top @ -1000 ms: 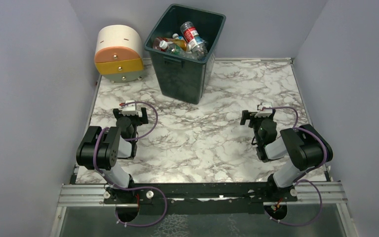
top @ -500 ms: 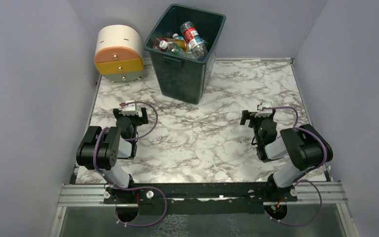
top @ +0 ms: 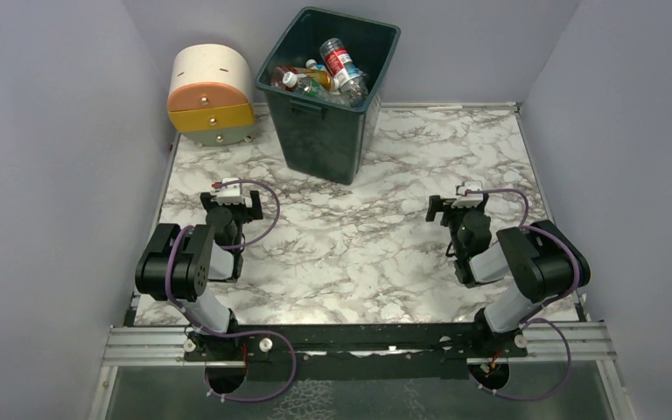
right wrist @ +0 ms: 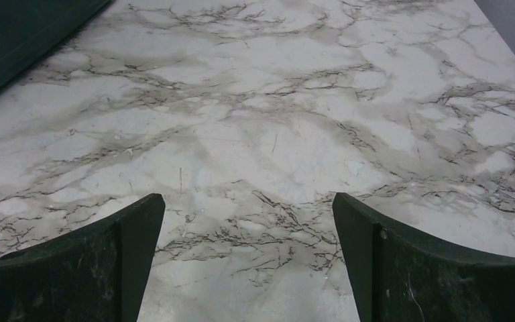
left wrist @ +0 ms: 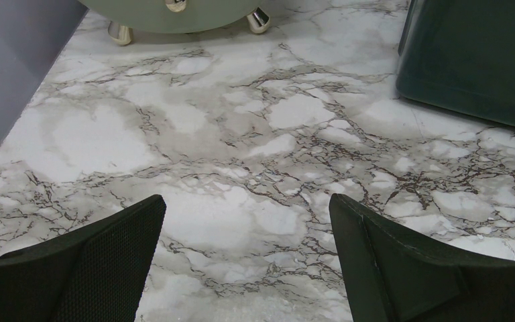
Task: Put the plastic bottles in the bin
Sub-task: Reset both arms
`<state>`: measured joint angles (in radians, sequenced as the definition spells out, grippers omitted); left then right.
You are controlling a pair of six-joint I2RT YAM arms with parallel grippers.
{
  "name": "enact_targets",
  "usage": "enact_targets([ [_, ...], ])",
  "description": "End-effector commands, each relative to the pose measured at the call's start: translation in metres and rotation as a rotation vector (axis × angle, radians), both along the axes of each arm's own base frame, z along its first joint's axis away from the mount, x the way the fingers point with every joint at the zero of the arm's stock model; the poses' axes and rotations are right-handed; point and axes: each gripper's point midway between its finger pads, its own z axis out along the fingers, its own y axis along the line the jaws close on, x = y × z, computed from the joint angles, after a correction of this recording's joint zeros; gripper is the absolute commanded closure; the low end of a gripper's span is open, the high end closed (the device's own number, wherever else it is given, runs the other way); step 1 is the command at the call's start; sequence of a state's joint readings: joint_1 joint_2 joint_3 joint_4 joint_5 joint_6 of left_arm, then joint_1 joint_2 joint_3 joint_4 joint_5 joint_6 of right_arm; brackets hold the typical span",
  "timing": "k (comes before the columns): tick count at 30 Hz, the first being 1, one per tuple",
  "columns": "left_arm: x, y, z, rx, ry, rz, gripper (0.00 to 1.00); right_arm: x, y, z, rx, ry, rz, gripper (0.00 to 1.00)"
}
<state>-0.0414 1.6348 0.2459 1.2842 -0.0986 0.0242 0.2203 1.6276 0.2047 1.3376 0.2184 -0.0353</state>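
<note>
**Operator:** Where are the bottles?

**Spotter:** The plastic bottles (top: 322, 73) you can see are all piled inside the bin (top: 318, 133). On top lies a clear one with a red label (top: 340, 59), tilted with its base toward the far wall. Beside it there is an amber one and a white cap. The ones underneath are too jumbled to count.

**Operator:** And the bin itself?

**Spotter:** It stands upright at the far edge of your marble table (top: 359, 249), a little left of centre. Just to its left, with a small gap between them, is the rounded drawer unit (top: 211, 94). That has a cream top, an orange and a yellow drawer, and metal feet that show in the left wrist view.

**Operator:** My left hand?

**Spotter:** Your left gripper (left wrist: 247, 204) is spread wide, and only bare marble shows between its fingers (left wrist: 94, 261). It hangs low over the near left of the table and points toward the far side. The bin's dark wall fills the upper right of its view, well apart from it.

**Operator:** And the right?

**Spotter:** Your right gripper (right wrist: 248, 204) is just as wide, again with only marble between the fingertips. It is over the right side of the table, well apart from the bin, whose corner shows at the upper left of that view. Both arms are folded back toward their bases.
</note>
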Motion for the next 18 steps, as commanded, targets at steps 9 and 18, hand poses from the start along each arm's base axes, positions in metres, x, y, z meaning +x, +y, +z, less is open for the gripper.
enact_targets([
  [9,0.003,0.001,0.004,0.007,-0.012,0.009,0.01,0.005,0.001,0.009,-0.002,-0.034,0.012,0.01],
  [18,0.006,-0.009,0.002,0.012,0.001,-0.083,0.01,0.005,0.001,0.009,-0.002,-0.034,0.011,0.01],
])
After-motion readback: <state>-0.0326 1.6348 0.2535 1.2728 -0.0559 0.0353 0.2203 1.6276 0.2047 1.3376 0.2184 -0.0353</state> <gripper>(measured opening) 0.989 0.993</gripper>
